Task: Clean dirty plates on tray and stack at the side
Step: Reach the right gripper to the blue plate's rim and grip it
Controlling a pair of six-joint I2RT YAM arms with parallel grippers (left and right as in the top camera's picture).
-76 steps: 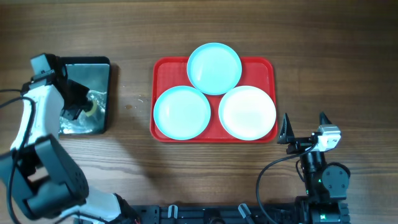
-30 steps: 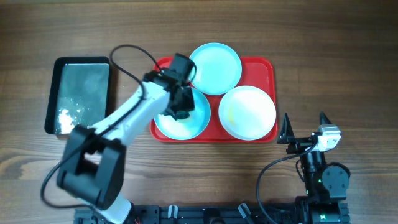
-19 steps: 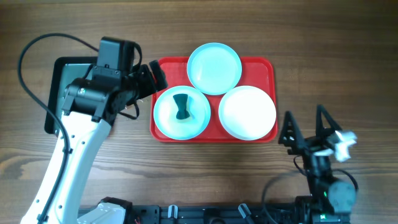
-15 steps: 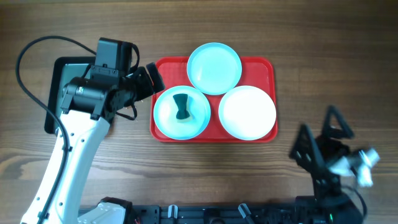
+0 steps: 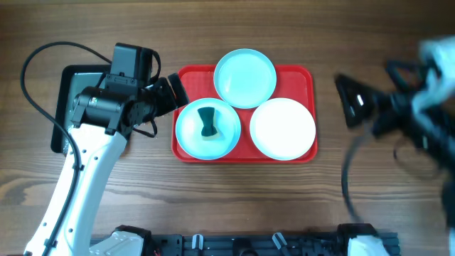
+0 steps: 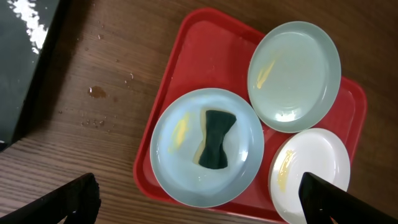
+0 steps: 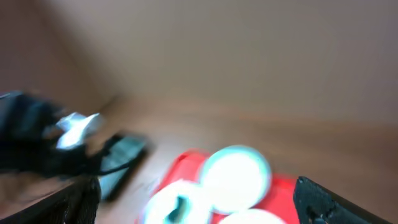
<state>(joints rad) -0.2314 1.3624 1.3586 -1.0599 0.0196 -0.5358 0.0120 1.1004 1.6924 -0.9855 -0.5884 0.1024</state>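
- Left pincer [image 5: 173,91] gapes wide, empty, beside the tray [image 5: 308,77].
- Dark sponge [image 5: 207,122] lies on an aqua plate [image 5: 190,136].
- Right pincer [image 5: 373,96], blurred, wide too.

Robot lab bench: wood-grain table [image 5: 234,199], white robot arm [image 5: 78,178], mounting rail [image 5: 234,245] at edge, staged red tray [image 5: 192,82].

soft even light, glare on plates [image 6: 292,76], right wrist view blurred
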